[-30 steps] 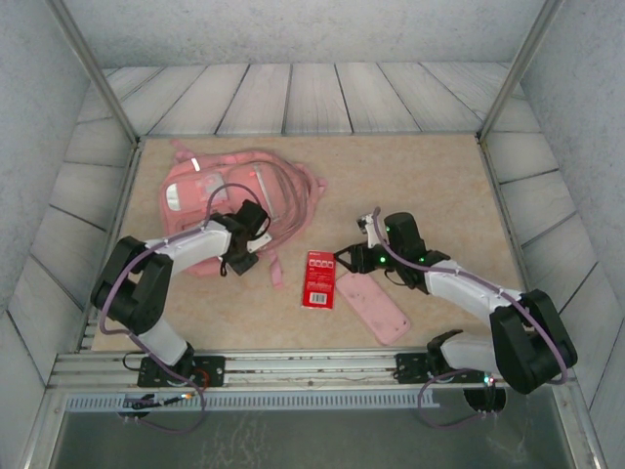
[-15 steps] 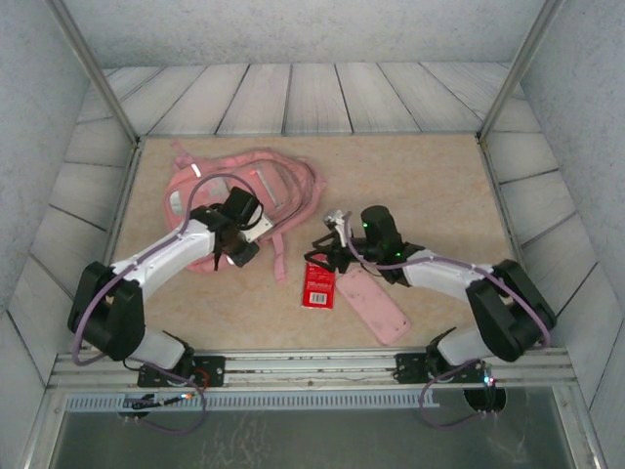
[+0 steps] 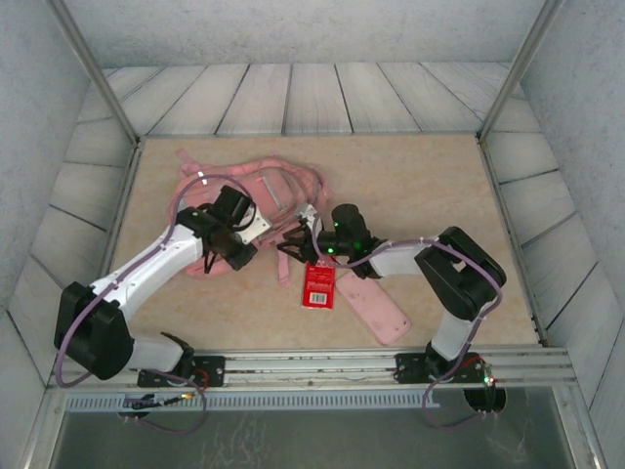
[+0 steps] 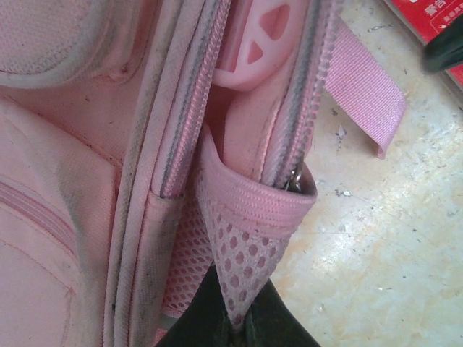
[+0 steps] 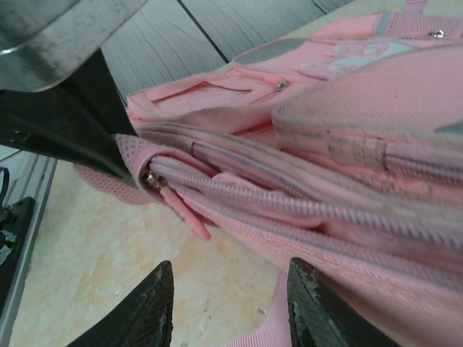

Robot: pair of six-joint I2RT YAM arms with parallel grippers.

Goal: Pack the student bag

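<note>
**A:** What is lying closest to the arm bases?

**B:** A flat pink pencil case [image 3: 372, 306] is lying slantwise on the tan table [image 3: 430, 195], just past the mounting rail [image 3: 312, 366]. A red packet [image 3: 319, 283] is sitting right beside its upper left end.

**A:** And the right gripper [image 5: 230, 307]?

**B:** It is reaching left over the top of the red packet. Its two dark fingers are standing apart with nothing between them. In its wrist view they are hanging just below the bag's zip line, near a pink zip pull [image 5: 184, 210].

**A:** What is the left gripper [image 4: 233, 329] doing?

**B:** Its fingers are pressing together on a mesh corner [image 4: 246, 238] of the bag, at the end of the zip track, and they are pinching the fabric tightly. The zip is gaping a little above that corner.

**A:** Where is the student bag [image 3: 264, 188] lying?

**B:** It is lying flat on the left half of the table, beyond both grippers. Its straps are looping out towards the middle, and one loose strap end [image 4: 365, 101] is trailing onto the table near the red packet.

**A:** And farther back?

**B:** The bare table is running on to grey plank walls [image 3: 293, 98].
</note>
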